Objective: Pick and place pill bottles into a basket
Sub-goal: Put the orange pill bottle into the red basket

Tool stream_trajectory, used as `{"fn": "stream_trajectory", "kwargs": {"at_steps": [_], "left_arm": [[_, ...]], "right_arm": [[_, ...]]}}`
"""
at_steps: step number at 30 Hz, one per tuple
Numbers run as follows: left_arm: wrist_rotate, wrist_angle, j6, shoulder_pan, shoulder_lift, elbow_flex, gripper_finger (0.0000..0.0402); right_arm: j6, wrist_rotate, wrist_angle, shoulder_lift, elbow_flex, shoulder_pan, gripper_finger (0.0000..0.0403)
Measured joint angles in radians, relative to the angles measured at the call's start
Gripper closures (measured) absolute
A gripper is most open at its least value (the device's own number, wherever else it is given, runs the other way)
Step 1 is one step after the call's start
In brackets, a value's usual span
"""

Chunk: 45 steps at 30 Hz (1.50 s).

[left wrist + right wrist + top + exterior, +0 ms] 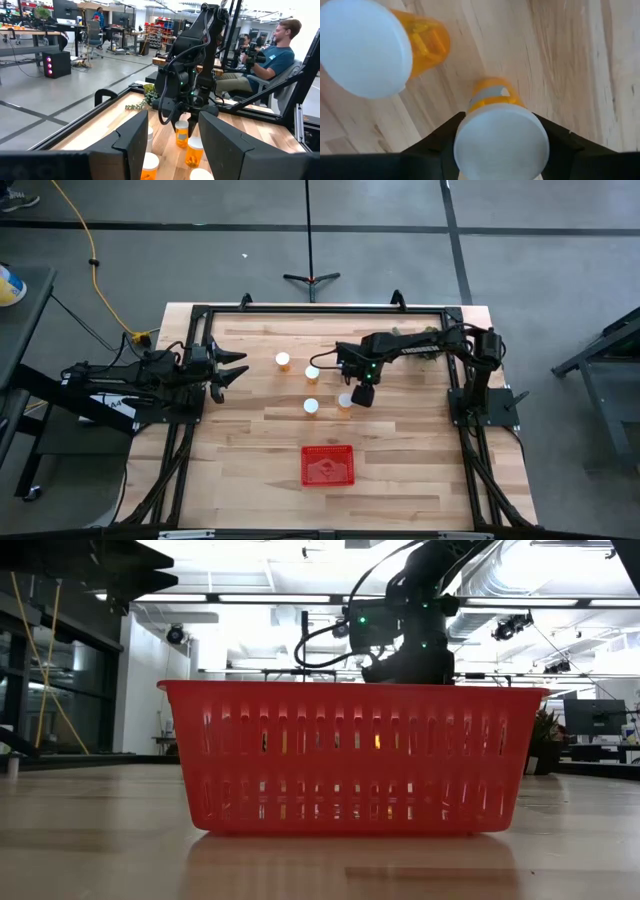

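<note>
Fingers point(432, 145) of our right gripper point(500, 147) flank a pill bottle's point(497, 137) cap, wrist pointing down; whether they clamp it, we cannot tell. Our left gripper point(232, 370) waits open at the table's left; we see nothing in the basket point(328, 466).

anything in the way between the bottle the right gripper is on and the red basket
Nothing visible. The right gripper straddles one pill bottle, and the bare wood toward the basket is open. The nearest other bottle stands off to the side.
</note>
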Motion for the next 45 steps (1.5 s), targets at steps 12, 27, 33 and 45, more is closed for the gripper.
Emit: {"fn": "stream_trajectory", "kwargs": {"at_steps": [12, 27, 33, 45], "left_arm": [[0.0, 0.0, 0.0, 0.0, 0.0, 0.0, 0.019], [0.0, 0.0, 0.0, 0.0, 0.0, 0.0, 0.019], [0.0, 0.0, 0.0, 0.0, 0.0, 0.0, 0.019], [0.0, 0.0, -0.008, 0.0, 0.0, 0.0, 0.019]], "right_arm": [[0.061, -0.019, -0.046, -0.097, 0.002, 0.054, 0.0221], [0.285, -0.037, -0.014, -0.163, 0.002, 0.28, 0.0212], [0.367, -0.047, 0.089, -0.163, 0.002, 0.358, 0.0219], [0.451, -0.047, 0.184, -0.163, 0.002, 0.437, 0.0221]]}}
